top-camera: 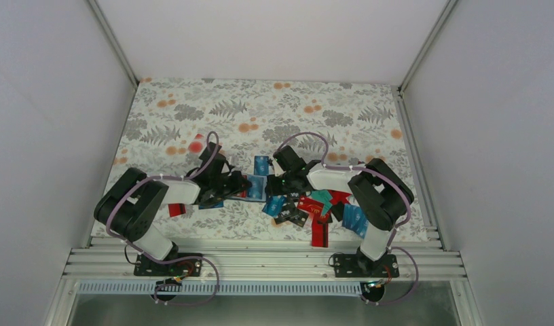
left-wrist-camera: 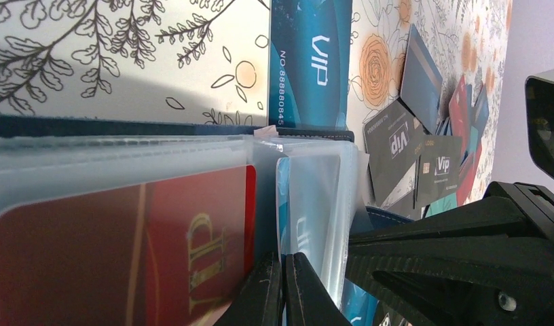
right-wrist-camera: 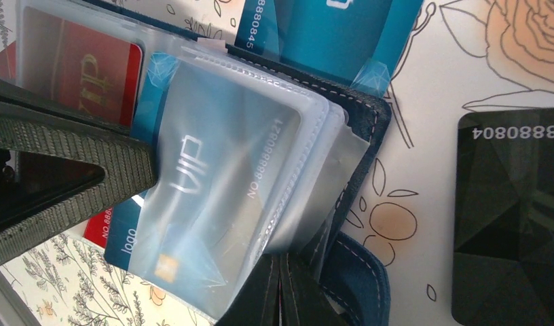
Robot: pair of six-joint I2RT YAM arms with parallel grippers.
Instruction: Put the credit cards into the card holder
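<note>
Card holder [top-camera: 256, 187] lies open mid-table [top-camera: 274, 109], between both arms. Left fingers [left-wrist-camera: 282, 292] are together at the sleeves [left-wrist-camera: 308, 197]. Right fingers [right-wrist-camera: 281, 288] are together too. Can't tell if either nips plastic.

Risk: if a sleeve's caught, any pull you make drags or flips the holder and the sleeved cards slide out.

Count: one holder. Two cards sleeved: red card [left-wrist-camera: 125, 251], blue card [right-wrist-camera: 213, 183]. Loose credit cards [top-camera: 308, 207] overlap, at least eight.

The left arm [top-camera: 135, 204] and the right arm [top-camera: 383, 193] fold at raised elbows and reach inward toward each other, wrists tilted down. The left gripper [left-wrist-camera: 282, 275] has its fingers pressed together; the right gripper [right-wrist-camera: 281, 278], close beside it, is closed tight too
</note>
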